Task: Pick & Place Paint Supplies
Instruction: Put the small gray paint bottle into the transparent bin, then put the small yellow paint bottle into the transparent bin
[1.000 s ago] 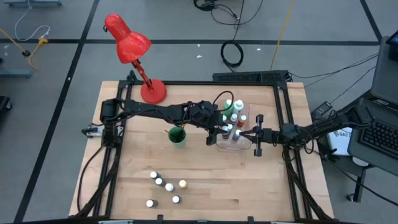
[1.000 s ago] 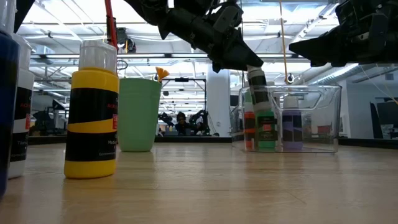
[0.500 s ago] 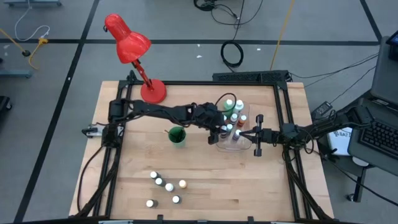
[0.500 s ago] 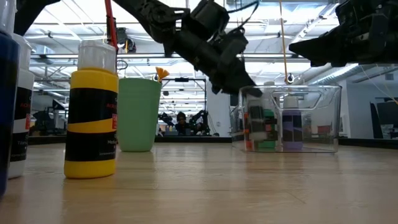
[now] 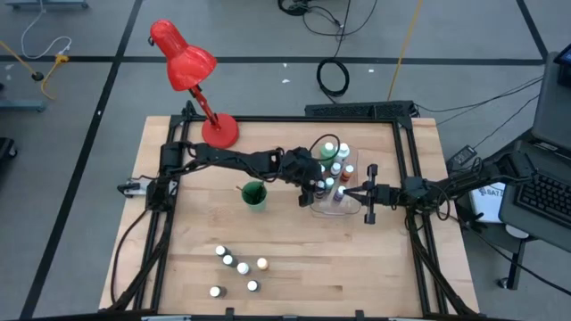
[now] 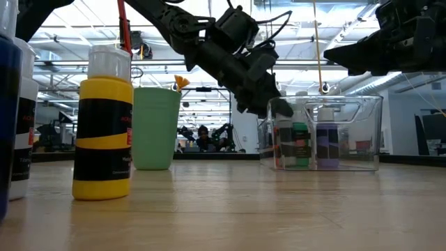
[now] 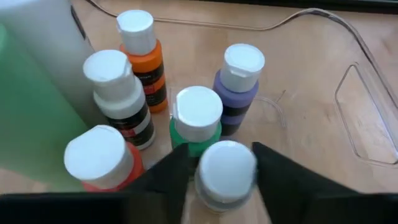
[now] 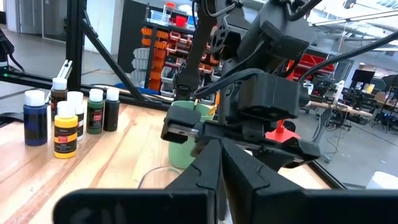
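Lowered bottle into clear tray, my left gripper fingers now parted around its cap, right gripper pinched shut beside tray.

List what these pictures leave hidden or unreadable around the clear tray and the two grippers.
- High view: the left gripper covers the clear tray's left edge, so the bottles under it cannot be counted.
- Left wrist view: the white-capped bottle between the fingers shows little but its cap; its colour is hidden beneath it.
- Low view: bottle labels in the tray are too small to read.
- Right wrist view: the right gripper blocks the tray.
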